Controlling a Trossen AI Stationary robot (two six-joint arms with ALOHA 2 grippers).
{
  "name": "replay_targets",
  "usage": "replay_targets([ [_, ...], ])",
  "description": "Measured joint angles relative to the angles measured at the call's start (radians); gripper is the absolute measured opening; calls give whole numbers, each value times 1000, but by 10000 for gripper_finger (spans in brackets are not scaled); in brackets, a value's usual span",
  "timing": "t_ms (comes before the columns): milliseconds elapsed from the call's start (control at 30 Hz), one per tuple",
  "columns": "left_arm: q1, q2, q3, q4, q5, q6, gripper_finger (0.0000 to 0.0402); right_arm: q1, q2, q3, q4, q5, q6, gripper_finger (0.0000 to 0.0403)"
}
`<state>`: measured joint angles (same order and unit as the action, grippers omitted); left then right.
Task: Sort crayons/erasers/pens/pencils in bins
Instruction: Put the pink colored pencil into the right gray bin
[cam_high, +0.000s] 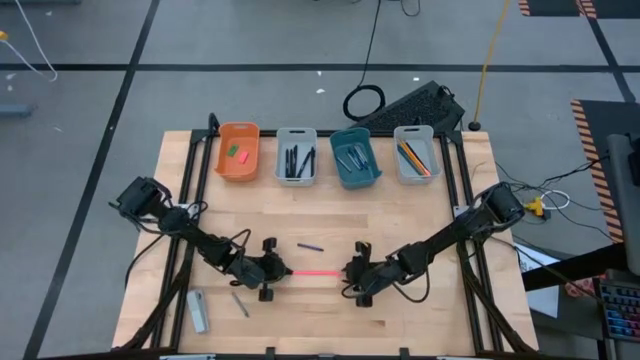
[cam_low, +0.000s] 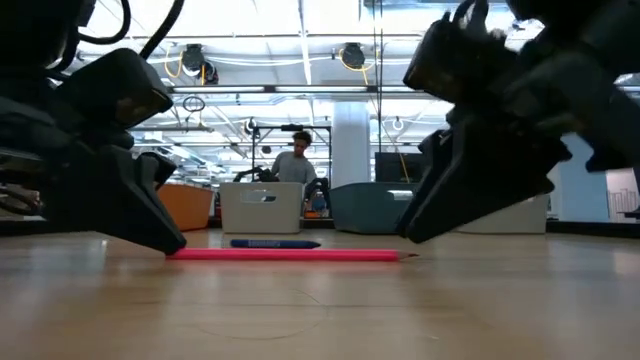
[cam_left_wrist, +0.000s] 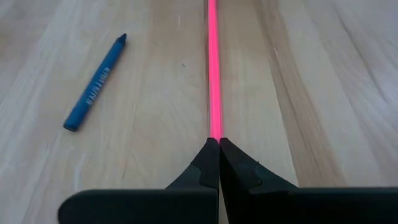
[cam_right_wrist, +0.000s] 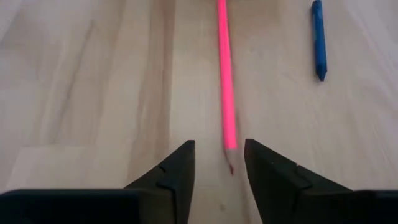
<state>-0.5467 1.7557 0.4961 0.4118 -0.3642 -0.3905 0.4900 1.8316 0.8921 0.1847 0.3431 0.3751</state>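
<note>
Down on the table (cam_high: 420, 220), the left gripper (cam_left_wrist: 214, 152) pinches one end of the pink pencil (cam_high: 315, 272). Beyond its middle lies a blue crayon (cam_high: 310, 246). Its tip points between the right gripper (cam_right_wrist: 219, 163)'s parted fingers, seemingly untouched.

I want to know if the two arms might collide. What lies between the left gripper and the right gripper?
A pink pencil lies flat on the table, spanning from the left gripper, shut on one end, to the open right gripper at its tip; the high view shows it.
</note>
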Motion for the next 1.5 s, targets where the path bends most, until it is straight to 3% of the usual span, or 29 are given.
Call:
replay_targets([
  [333,31,3,-2,22,1,22,0,-52,0,-1,-56,-9,-46,109],
  [633,48,4,-2,34,-1,21,0,-104,-2,-22,-46,-118,-59,75],
  [1067,98,7,-5,116,8,71,3,-133,-4,-23,-97,-139,-66,27],
  [1267,101,-57,-10,57,27,81,41,-137,-3,-23,-103,-135,-58,20],
  [1500,110,-306,-7,-229,-30,39,110,-137,-3,-24,-95,-134,-48,20],
])
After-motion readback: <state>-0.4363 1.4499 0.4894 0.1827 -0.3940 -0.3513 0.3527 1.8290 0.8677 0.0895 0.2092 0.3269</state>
